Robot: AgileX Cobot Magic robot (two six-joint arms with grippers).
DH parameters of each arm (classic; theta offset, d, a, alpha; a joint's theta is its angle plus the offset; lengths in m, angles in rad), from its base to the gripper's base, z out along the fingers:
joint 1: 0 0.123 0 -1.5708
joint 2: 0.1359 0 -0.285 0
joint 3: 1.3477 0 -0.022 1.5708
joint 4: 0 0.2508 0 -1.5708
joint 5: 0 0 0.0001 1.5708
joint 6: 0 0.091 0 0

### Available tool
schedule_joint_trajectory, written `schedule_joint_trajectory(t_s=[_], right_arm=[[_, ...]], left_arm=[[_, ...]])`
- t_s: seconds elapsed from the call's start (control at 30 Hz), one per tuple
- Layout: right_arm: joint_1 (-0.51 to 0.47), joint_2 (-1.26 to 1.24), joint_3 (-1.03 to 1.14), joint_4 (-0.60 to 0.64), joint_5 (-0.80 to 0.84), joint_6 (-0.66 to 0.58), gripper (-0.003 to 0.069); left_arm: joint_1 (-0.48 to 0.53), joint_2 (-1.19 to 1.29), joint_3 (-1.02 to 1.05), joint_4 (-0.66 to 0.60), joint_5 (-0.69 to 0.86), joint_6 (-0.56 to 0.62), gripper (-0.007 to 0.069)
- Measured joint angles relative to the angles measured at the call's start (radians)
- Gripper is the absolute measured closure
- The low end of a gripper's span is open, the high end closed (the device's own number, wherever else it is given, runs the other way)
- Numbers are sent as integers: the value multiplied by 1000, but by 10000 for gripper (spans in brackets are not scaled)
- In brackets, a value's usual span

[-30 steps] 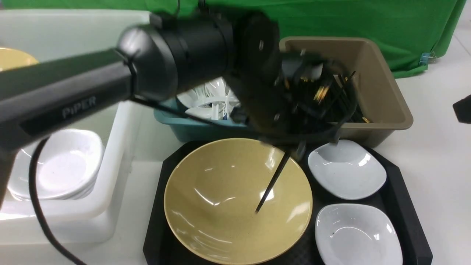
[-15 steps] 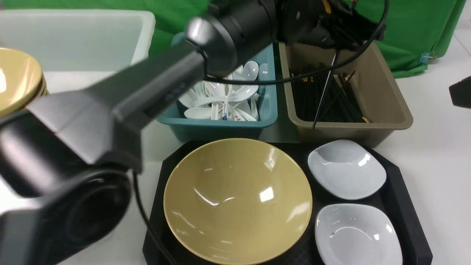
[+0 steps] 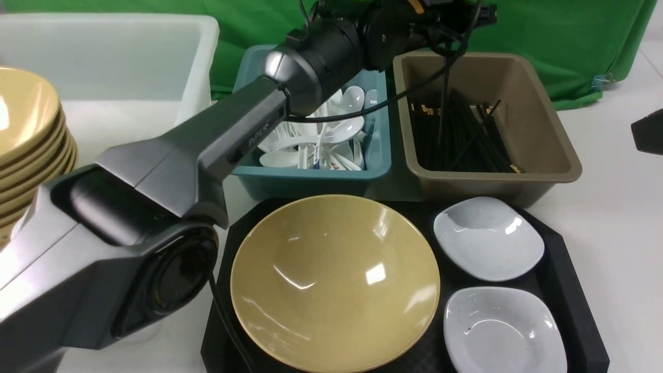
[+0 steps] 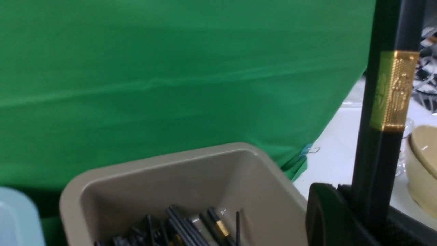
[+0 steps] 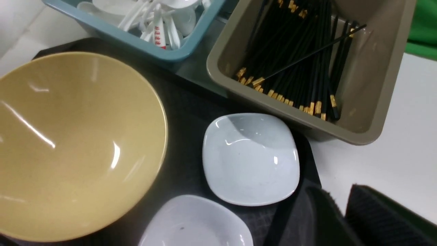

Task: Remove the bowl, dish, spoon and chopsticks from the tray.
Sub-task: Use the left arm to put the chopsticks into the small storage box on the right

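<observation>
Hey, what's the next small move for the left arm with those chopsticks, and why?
Probably open the left tool and let them drop. It is shut on the chopsticks, which hang nearly upright over the brown bin, tips pointing down at the pile of black chopsticks already inside. They look lined up with the bin, so releasing should land them there.

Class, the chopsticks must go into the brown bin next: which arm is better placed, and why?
Left. The left gripper grips the chopsticks, which hang tip-down over the brown bin. The right gripper holds nothing and sits off to the right of that bin.
</observation>
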Motion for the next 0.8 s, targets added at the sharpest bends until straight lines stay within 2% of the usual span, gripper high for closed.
schedule_joint_trajectory(t_s=[0.37, 0.47, 0.5, 0.6, 0.63, 0.73, 0.8], right_arm=[[0, 0, 0, 1, -3, -1, 538], [0, 0, 0, 1, -3, -2, 535], [0, 0, 0, 1, -3, -2, 535], [0, 0, 0, 1, 1, -2, 535], [0, 0, 0, 1, 1, -2, 535], [0, 0, 0, 1, 1, -2, 535], [0, 0, 0, 1, 1, -2, 535]], left_arm=[[-11, 24, 0, 15, 24, 98, 604], [-14, 24, 0, 16, 27, 105, 500], [-14, 24, 0, 18, 27, 105, 491], [-14, 24, 0, 22, 32, 107, 315], [-14, 24, 0, 22, 37, 109, 293], [-14, 10, 0, 52, 133, 127, 124], [-14, -8, 0, 75, 207, 127, 88]])
